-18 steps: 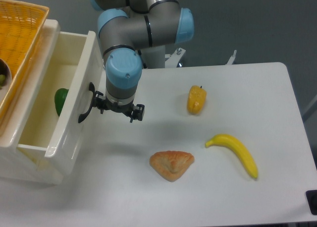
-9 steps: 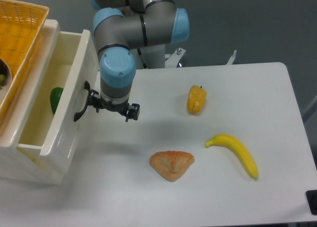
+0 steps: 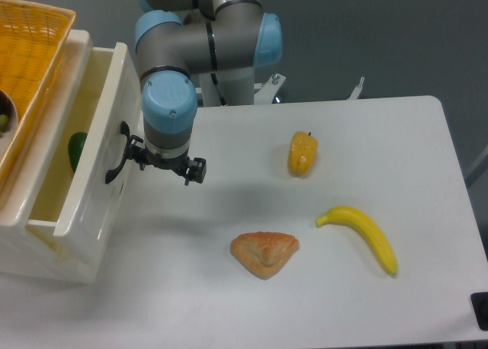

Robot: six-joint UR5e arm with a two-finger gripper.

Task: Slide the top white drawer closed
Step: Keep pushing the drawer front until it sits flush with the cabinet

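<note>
The top white drawer [image 3: 91, 147] stands partly open at the left, its flat front panel facing right with a black curved handle [image 3: 115, 157]. A green object [image 3: 76, 149] lies inside it. My gripper [image 3: 165, 163] points down right beside the panel, its left finger [image 3: 136, 148] against the handle area and its right finger [image 3: 197, 171] out over the table. The fingers are spread apart and hold nothing.
A yellow wicker basket [image 3: 27, 52] sits on top of the white cabinet [image 3: 38, 261] at the far left. On the table lie a yellow pepper [image 3: 302, 152], a banana [image 3: 362, 231] and a brown pastry [image 3: 264, 253].
My gripper has moved left against the drawer front, and the drawer has slid left into the cabinet, leaving less of its inside showing.
</note>
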